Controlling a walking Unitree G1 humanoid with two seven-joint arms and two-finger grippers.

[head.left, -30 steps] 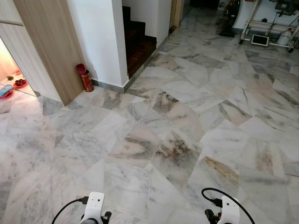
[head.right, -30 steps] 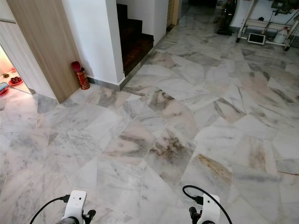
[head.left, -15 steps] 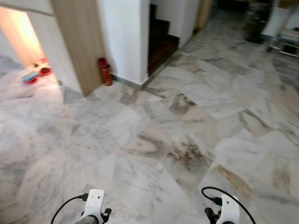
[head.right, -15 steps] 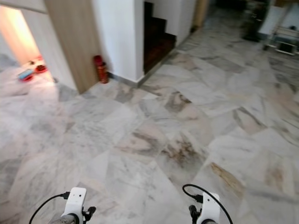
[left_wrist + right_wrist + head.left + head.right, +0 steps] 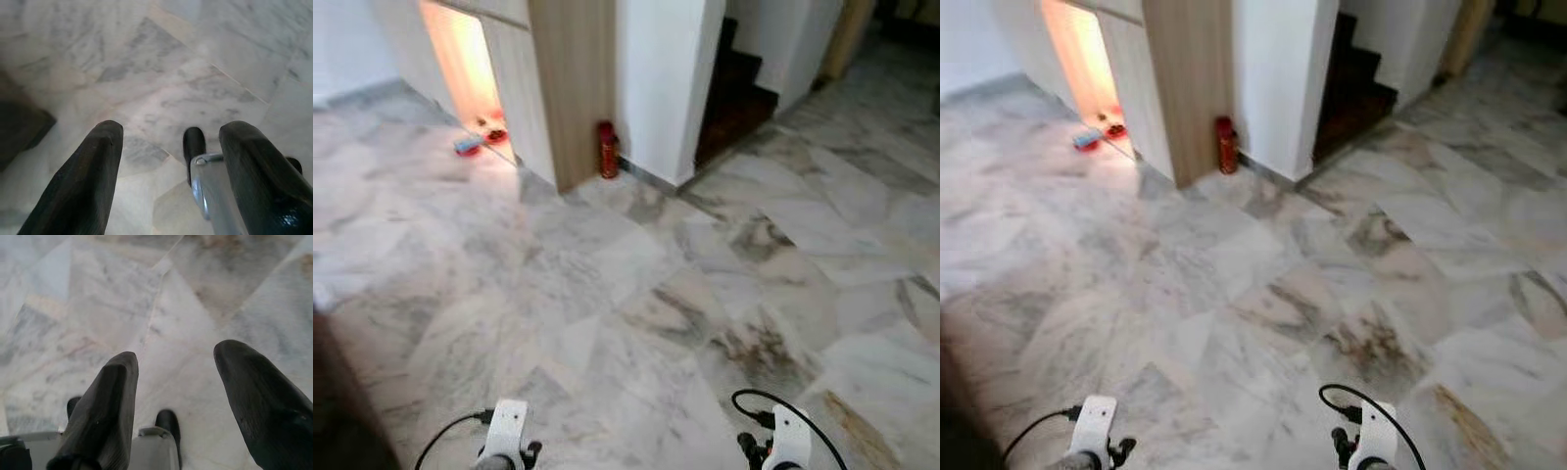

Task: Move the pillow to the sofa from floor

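Observation:
Pale marble floor (image 5: 607,294) spreads out ahead of me, and I make out no pillow on it. A dark brown mass (image 5: 333,411) sits at the lower left edge; I cannot tell what it is. My left gripper (image 5: 171,132) hangs low over the floor with its black fingers (image 5: 88,176) wide apart and nothing between them. My right gripper (image 5: 176,355) hangs the same way, open and empty. Both white wrists (image 5: 509,431) (image 5: 788,436) show at the bottom of the head views.
A wooden panel (image 5: 573,78) and a white wall (image 5: 661,78) stand ahead, with a red canister (image 5: 606,149) at their foot. Dark stairs (image 5: 734,93) rise to the right. A lit niche (image 5: 460,59) at the left holds small red dishes (image 5: 475,142) on the floor.
The camera has swung to the left: the wall, canister and stairs have shifted right in view, and a dark mass has come in at the lower left. Both arms hang as before.

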